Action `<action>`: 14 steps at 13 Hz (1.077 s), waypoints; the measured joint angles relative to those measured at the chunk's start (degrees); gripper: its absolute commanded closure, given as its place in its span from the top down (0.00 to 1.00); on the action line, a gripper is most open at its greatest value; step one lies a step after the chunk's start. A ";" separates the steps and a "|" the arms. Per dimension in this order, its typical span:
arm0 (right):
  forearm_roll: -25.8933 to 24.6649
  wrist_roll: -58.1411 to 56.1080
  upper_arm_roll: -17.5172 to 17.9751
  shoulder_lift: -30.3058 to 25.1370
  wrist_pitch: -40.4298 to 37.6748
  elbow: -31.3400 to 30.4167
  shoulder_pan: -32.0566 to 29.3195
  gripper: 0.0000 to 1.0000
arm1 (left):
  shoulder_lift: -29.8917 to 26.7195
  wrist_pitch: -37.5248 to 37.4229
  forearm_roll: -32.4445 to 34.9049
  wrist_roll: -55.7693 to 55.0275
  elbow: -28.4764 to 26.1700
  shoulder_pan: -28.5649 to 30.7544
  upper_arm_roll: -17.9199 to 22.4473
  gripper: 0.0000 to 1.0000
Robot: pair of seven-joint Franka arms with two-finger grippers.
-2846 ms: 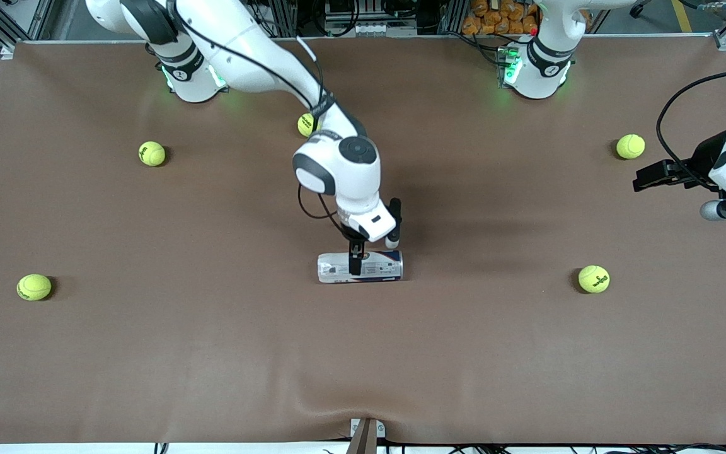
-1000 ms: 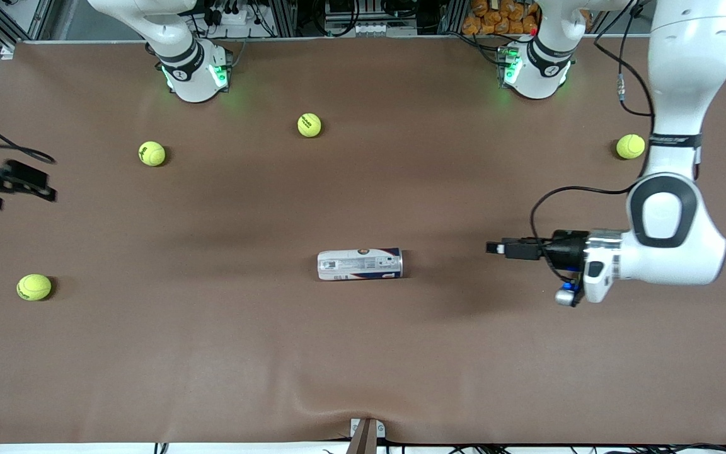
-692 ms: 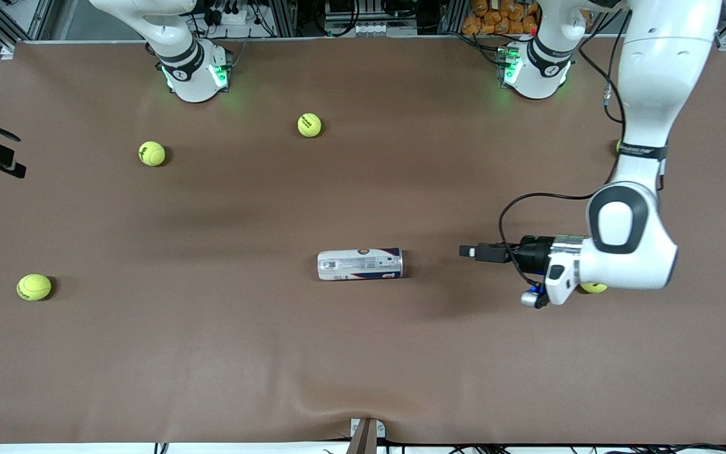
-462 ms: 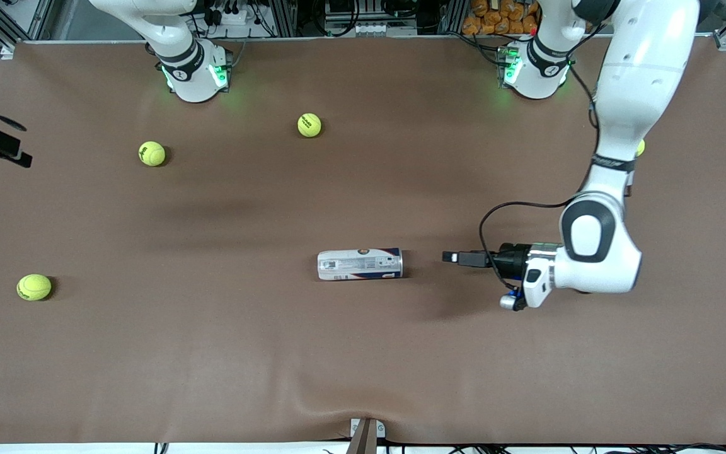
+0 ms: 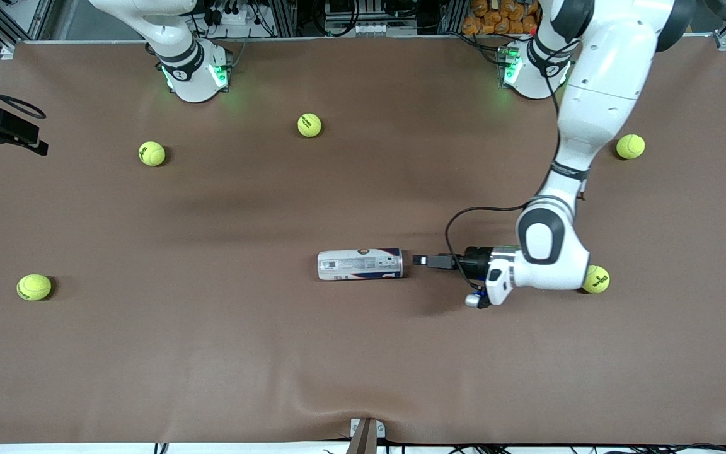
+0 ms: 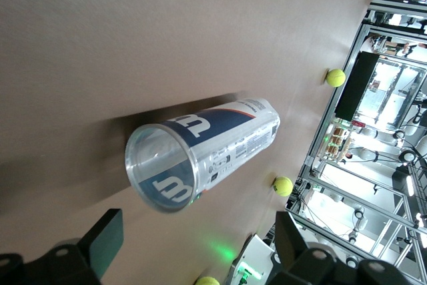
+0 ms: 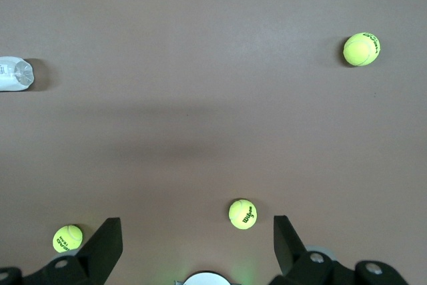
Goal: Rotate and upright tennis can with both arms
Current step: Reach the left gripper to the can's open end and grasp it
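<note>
Brown, matte cloth [image 5: 212, 353] with faint wrinkles covers the table. Near its middle the can [image 5: 360, 264] lies on its side, a clear plastic cylinder wrapped in a white, navy and red label; its round open end faces the left arm's end of the table. The left gripper [image 5: 421, 260] hangs low just beside that end, jaws spread and empty. The right gripper [image 5: 19, 135] is up over the table's edge at the right arm's end, fingers apart, holding nothing. Fuzzy yellow-green balls [image 5: 152, 154] lie scattered well apart.
</note>
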 measured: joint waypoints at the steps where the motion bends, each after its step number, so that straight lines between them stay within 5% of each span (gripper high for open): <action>1: -0.02 0.00 0.17 -0.01 0.00 0.03 0.06 1.00 | 0.59 0.20 -0.71 0.36 0.00 -0.62 0.00 1.00; 7: -1.51 0.00 0.28 -0.16 -0.47 2.01 0.09 1.00 | 3.21 0.96 -5.96 1.78 0.13 -2.38 0.00 0.89; 10: -1.73 0.02 0.27 -0.12 -0.47 2.07 0.09 1.00 | 4.25 3.65 -6.99 3.38 0.80 -4.02 -0.01 0.56; 14: -1.78 0.12 0.27 -0.12 -0.47 2.07 0.08 1.00 | 4.32 3.77 -7.08 3.89 2.16 -4.07 0.11 0.38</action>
